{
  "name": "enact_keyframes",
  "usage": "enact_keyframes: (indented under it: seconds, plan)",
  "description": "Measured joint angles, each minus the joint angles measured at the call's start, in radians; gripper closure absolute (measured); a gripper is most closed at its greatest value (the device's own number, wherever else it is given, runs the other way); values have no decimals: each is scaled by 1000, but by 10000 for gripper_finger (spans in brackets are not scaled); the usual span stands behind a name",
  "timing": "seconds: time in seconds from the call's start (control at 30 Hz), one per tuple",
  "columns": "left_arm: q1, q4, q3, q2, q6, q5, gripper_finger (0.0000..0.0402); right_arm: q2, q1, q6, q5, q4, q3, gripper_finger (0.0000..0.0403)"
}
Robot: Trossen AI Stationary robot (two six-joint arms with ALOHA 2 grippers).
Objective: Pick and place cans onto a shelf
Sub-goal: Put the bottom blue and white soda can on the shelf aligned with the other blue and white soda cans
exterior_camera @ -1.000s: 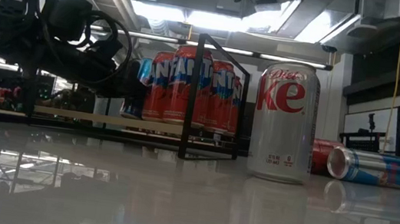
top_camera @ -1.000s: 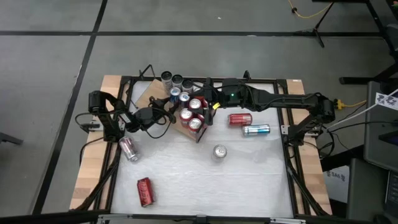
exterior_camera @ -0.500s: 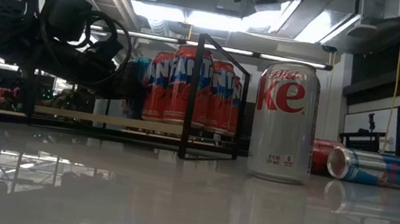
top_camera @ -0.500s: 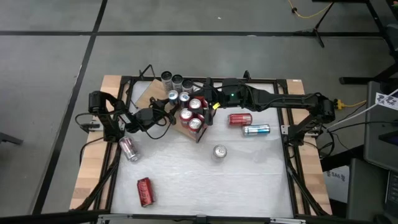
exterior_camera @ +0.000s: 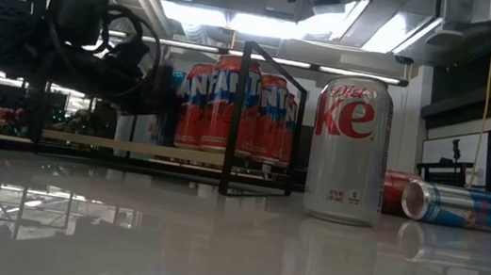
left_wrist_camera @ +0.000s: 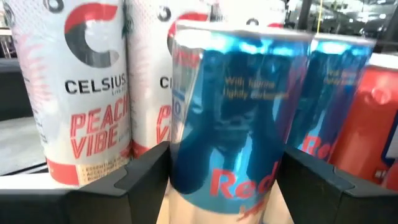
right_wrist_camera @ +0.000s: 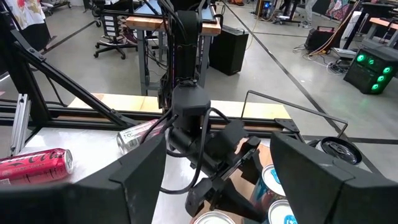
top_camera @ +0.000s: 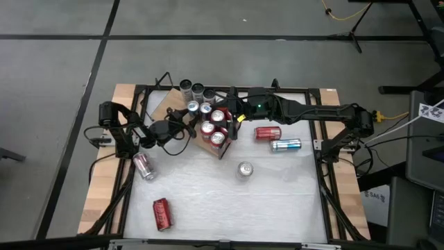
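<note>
Left gripper (left_wrist_camera: 224,177), jaws apart astride the blue can (left_wrist_camera: 233,118) at the shelf's (top_camera: 166,105) middle, should back straight off; right gripper (right_wrist_camera: 217,180), jaws apart, hangs over the red cans (top_camera: 216,127).

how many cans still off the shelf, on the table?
5. Red can lying near left; silver-pink can lying by the left arm; silver can upright mid-table; red can and blue can lying right of the shelf.

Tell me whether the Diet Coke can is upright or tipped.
Upright: the Diet Coke can stands on its base on the table, silver top facing up.
</note>
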Motion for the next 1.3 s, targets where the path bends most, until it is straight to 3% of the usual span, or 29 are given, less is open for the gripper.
enact_keyframes:
  seconds: [1.3]
  plan:
    - [0, 17, 3, -62, -1, 8, 137, 0, 0, 0, 0, 4, 0, 125]
